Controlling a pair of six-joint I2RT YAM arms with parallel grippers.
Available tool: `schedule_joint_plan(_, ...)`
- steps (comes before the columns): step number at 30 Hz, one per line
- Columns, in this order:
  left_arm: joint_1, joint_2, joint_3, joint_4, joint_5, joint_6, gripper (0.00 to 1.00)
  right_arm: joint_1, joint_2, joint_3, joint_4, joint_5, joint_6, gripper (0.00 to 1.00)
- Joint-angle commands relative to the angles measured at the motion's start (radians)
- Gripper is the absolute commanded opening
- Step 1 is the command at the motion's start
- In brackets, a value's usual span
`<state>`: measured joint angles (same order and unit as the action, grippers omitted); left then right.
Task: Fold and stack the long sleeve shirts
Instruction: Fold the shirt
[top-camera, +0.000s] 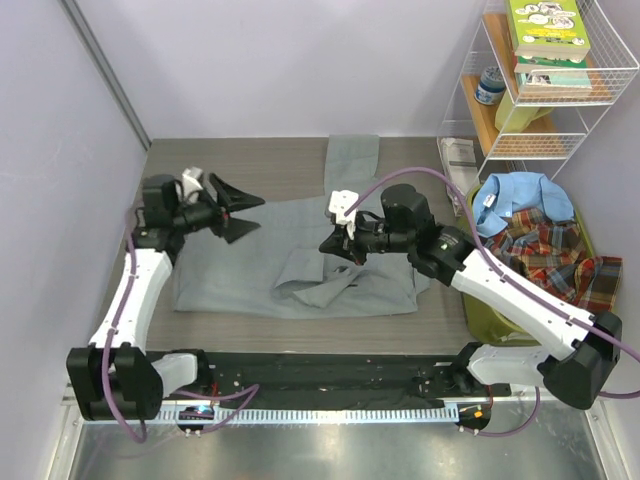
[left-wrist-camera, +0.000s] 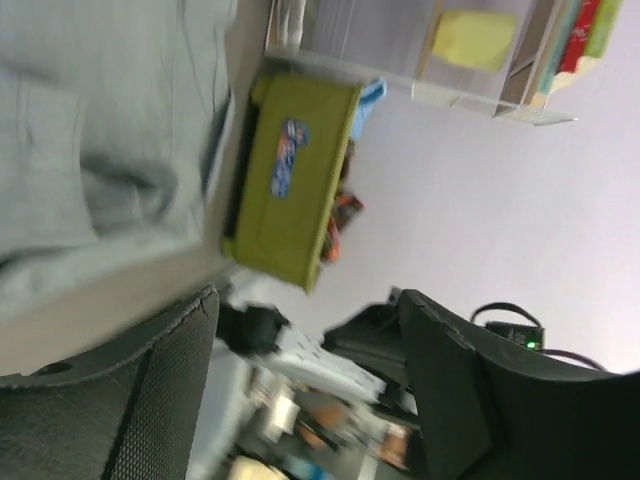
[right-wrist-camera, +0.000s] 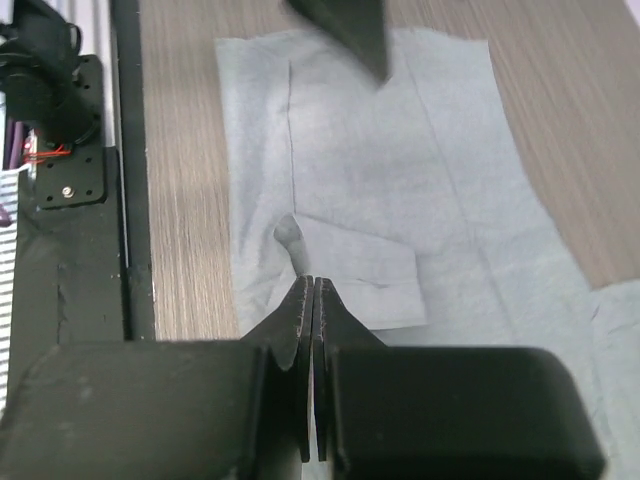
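The grey long sleeve shirt (top-camera: 250, 270) lies spread flat on the wooden table, one sleeve folded across its front. My right gripper (top-camera: 328, 247) is raised over the shirt's middle. In the right wrist view the right gripper (right-wrist-camera: 313, 280) is shut, with a small raised fold of the grey shirt (right-wrist-camera: 360, 150) lying beyond its tips. My left gripper (top-camera: 238, 212) is lifted above the shirt's far left part, open and empty. In the left wrist view the left gripper (left-wrist-camera: 308, 310) is tilted sideways, with the grey shirt (left-wrist-camera: 90, 150) at upper left. The light blue shirt (top-camera: 520, 200) and the plaid shirt (top-camera: 545, 255) lie heaped in the bin.
A green bin (top-camera: 490, 320) stands at the table's right edge, also in the left wrist view as the green bin (left-wrist-camera: 290, 180). A white wire rack (top-camera: 590, 110) with books (top-camera: 545, 30) stands at the back right. Walls close in the left and back. A black rail (top-camera: 320, 375) runs along the near edge.
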<state>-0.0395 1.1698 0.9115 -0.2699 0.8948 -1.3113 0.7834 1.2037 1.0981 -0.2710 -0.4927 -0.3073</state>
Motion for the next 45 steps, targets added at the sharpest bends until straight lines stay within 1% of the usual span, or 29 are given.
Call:
schedule_joint_plan(1, 0.105, -0.059, 0.173, -0.1, 0.019, 0.485, 0.68, -0.003, 0.013, 0.101, -0.131, -0.087, -0.118, 0.01)
schedule_joint_plan(2, 0.115, -0.056, 0.188, -0.103, 0.059, 0.562, 0.55, -0.004, 0.032, 0.101, -0.16, -0.092, -0.107, 0.01)
schedule_joint_plan(3, 0.116, -0.053, 0.211, -0.211, 0.16, 0.801, 0.55, -0.003, 0.039, 0.095, -0.158, -0.089, -0.078, 0.03)
schedule_joint_plan(4, 0.116, -0.033, 0.281, -0.294, 0.215, 0.936, 0.61, -0.004, 0.043, 0.065, -0.157, -0.087, 0.006, 0.1)
schedule_joint_plan(5, 0.112, -0.022, 0.32, -0.401, 0.271, 1.124, 0.99, -0.007, 0.046, 0.046, -0.155, -0.08, 0.049, 0.21)
schedule_joint_plan(6, 0.112, -0.015, 0.363, -0.522, 0.276, 1.489, 1.0, -0.019, 0.043, 0.027, -0.151, -0.079, 0.097, 0.28)
schedule_joint_plan(7, 0.107, 0.007, 0.448, -0.768, 0.271, 1.702, 1.0, -0.033, 0.037, -0.028, -0.142, -0.107, 0.172, 0.34)
schedule_joint_plan(8, 0.093, 0.014, 0.476, -0.851, 0.25, 1.862, 1.0, -0.073, 0.018, -0.055, -0.11, -0.11, 0.222, 0.4)
schedule_joint_plan(9, 0.049, 0.022, 0.506, -0.888, 0.16, 2.061, 1.0, -0.099, 0.01, -0.081, -0.09, -0.113, 0.268, 0.48)
schedule_joint_plan(10, 0.0, 0.031, 0.507, -0.887, 0.095, 2.124, 1.0, -0.13, 0.005, -0.116, -0.068, -0.148, 0.346, 0.5)
schedule_joint_plan(11, -0.029, 0.039, 0.507, -0.885, 0.048, 2.181, 1.0, -0.165, 0.004, -0.128, -0.06, -0.168, 0.376, 0.53)
schedule_joint_plan(12, -0.092, 0.045, 0.506, -0.894, 0.017, 2.246, 1.0, -0.218, 0.008, -0.135, -0.06, -0.181, 0.396, 0.59)
schedule_joint_plan(15, -0.189, 0.077, 0.466, -0.968, -0.063, 2.608, 1.0, -0.295, 0.031, -0.132, -0.083, -0.199, 0.41, 0.62)
schedule_joint_plan(16, -0.271, 0.088, 0.449, -0.973, -0.139, 2.775, 1.0, -0.311, 0.039, -0.126, -0.105, -0.198, 0.404, 0.62)
schedule_joint_plan(17, -0.317, 0.115, 0.434, -0.983, -0.19, 2.855, 0.98, -0.326, 0.045, -0.124, -0.115, -0.199, 0.401, 0.62)
schedule_joint_plan(18, -0.354, 0.141, 0.409, -0.989, -0.236, 2.924, 0.98, -0.364, 0.065, -0.122, -0.129, -0.205, 0.392, 0.63)
schedule_joint_plan(19, -0.422, 0.166, 0.403, -0.993, -0.281, 2.986, 0.98, -0.378, 0.077, -0.119, -0.17, -0.214, 0.378, 0.64)
schedule_joint_plan(20, -0.445, 0.192, 0.402, -0.991, -0.353, 3.061, 0.98, -0.392, 0.089, -0.113, -0.197, -0.222, 0.34, 0.66)
schedule_joint_plan(23, -0.505, 0.321, 0.444, -1.009, -0.402, 3.176, 0.96, -0.44, 0.129, -0.109, -0.27, -0.234, 0.289, 0.67)
schedule_joint_plan(24, -0.517, 0.388, 0.498, -1.066, -0.401, 3.21, 0.95, -0.447, 0.134, -0.115, -0.281, -0.234, 0.268, 0.67)
schedule_joint_plan(26, -0.562, 0.462, 0.552, -1.115, -0.418, 3.287, 0.93, -0.476, 0.134, -0.126, -0.287, -0.244, 0.255, 0.67)
schedule_joint_plan(28, -0.586, 0.557, 0.636, -1.175, -0.421, 3.318, 0.91, -0.496, 0.138, -0.13, -0.289, -0.257, 0.232, 0.67)
schedule_joint_plan(29, -0.606, 0.592, 0.708, -1.215, -0.44, 3.385, 0.89, -0.504, 0.14, -0.127, -0.292, -0.264, 0.223, 0.67)
schedule_joint_plan(30, -0.617, 0.666, 0.742, -1.285, -0.459, 3.411, 0.88, -0.512, 0.145, -0.123, -0.298, -0.273, 0.203, 0.67)
schedule_joint_plan(31, -0.628, 0.695, 0.772, -1.304, -0.474, 3.422, 0.85, -0.524, 0.151, -0.119, -0.307, -0.277, 0.192, 0.67)
schedule_joint_plan(32, -0.641, 0.726, 0.823, -1.319, -0.484, 3.452, 0.84, -0.53, 0.152, -0.118, -0.31, -0.285, 0.185, 0.66)
schedule_joint_plan(35, -0.66, 0.803, 0.881, -1.361, -0.516, 3.503, 0.84, -0.549, 0.161, -0.116, -0.323, -0.302, 0.157, 0.66)
schedule_joint_plan(39, -0.681, 0.852, 0.877, -1.362, -0.609, 3.591, 0.81, -0.575, 0.171, -0.118, -0.332, -0.329, 0.142, 0.66)
schedule_joint_plan(45, -0.712, 0.904, 0.879, -1.381, -0.654, 3.635, 0.81, -0.598, 0.177, -0.124, -0.35, -0.346, 0.106, 0.66)
